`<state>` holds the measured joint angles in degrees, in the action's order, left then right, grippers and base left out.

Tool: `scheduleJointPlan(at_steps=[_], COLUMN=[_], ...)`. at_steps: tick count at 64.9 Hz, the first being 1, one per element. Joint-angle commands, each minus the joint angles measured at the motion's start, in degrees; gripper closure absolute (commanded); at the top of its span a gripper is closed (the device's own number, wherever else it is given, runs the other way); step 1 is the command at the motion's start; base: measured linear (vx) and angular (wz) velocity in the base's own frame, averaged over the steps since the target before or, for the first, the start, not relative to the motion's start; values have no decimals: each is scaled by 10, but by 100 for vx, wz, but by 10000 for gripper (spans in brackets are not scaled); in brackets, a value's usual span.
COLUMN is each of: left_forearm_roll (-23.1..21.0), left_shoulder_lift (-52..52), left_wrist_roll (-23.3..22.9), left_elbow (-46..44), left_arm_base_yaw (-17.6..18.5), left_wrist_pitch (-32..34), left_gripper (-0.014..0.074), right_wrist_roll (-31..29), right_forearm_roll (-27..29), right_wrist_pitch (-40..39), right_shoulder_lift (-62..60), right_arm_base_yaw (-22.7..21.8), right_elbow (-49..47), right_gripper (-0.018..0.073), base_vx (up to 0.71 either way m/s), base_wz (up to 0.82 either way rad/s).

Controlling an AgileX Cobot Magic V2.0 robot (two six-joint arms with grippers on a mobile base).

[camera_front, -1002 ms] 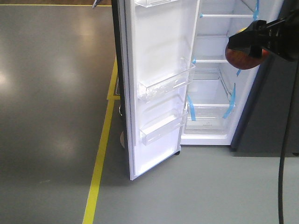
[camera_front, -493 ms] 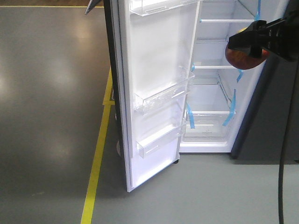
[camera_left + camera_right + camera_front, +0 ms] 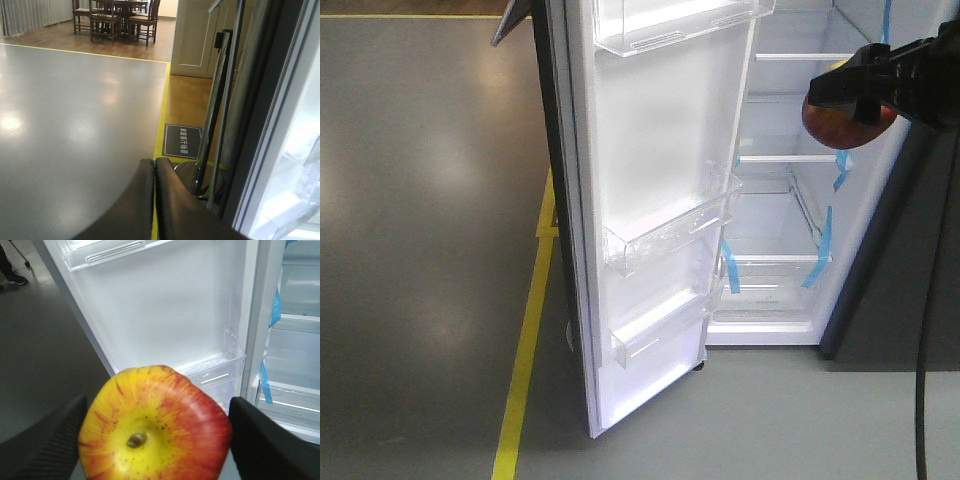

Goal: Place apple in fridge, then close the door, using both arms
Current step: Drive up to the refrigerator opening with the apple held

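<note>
I see one apple (image 3: 155, 425), clamped in the jaws of the right gripper (image 3: 855, 95) and held up in front of the open fridge (image 3: 775, 215). Its one door (image 3: 660, 150) stands wide, three clear bins (image 3: 670, 225) showing. On the left gripper (image 3: 154, 172) the jaws are pressed together, empty.

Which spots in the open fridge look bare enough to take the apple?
The middle glass shelf, bordered by the door and blue tape, is bare; so is the shelf above. The door bins look empty. Crowded only at the opening's right side, where the right pincer holds the apple.
</note>
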<state>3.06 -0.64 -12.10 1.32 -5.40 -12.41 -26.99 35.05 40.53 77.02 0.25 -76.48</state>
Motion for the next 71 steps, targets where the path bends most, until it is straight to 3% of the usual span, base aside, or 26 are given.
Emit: scheduleJointPlan(at_steps=[1, 71], left_forearm_roll=[0, 0], left_shoulder_lift=[-9, -9], left_wrist_roll=[-1, -1], left_elbow=[17, 17], left_arm_base_yaw=[3, 3], left_wrist_pitch=[42, 42], left_gripper=[601, 601], right_wrist_roll=[-6, -6], right_forearm_roll=[17, 17], right_wrist_pitch=[-34, -34], right_shoulder_lift=[-18, -18], right_arm_base_yaw=[-1, -1], right_elbow=[-18, -18], right_gripper=[564, 564], base_vx=[13, 7], base_wz=[-2, -3])
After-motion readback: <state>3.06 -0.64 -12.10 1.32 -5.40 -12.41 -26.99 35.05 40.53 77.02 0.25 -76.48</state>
